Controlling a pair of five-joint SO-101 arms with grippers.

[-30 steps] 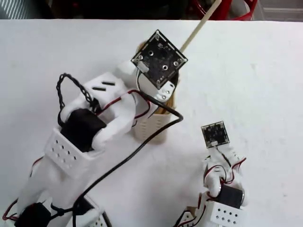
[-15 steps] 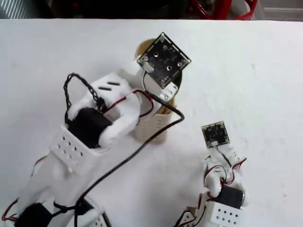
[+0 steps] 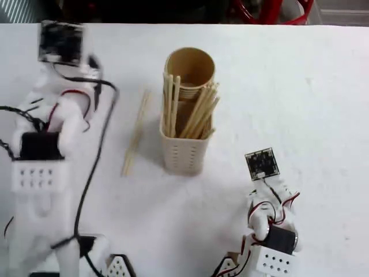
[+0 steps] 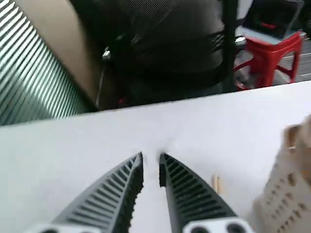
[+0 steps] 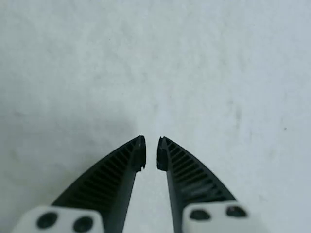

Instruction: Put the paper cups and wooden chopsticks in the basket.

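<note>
- The cream perforated plastic basket (image 3: pixel 183 157) stands near the middle of the white table (image 3: pixel 300 86). The stacked tan paper cups (image 3: pixel 190 64) are nested inside it at its twelve o'clock end.
- A bundle of pale wooden chopsticks (image 3: pixel 199 112) leans upright in the basket against the cups.
- A few loose chopsticks (image 3: pixel 135 137) lie flat on the table at the basket's nine o'clock, near it but not touching. They look like the only things not yet in the basket, so you seem to be late in the job.
- Your left pincer (image 4: pixel 150 162) hangs above bare table toward ten o'clock from the basket. Its jaws are drawn together with only a sliver between the tips, and it holds nothing.
- Your right pincer (image 5: pixel 149 145) sits at the basket's four to five o'clock, low over bare table, jaws likewise closed and empty.
- The next move, as I judge it, is to open the left pincer, come down over the loose chopsticks near their middle, and pinch across them.
- The sticks are thin and flat on the surface, so you need the tips right down at the table. An off-centre grip may let them swing or slip.
</note>
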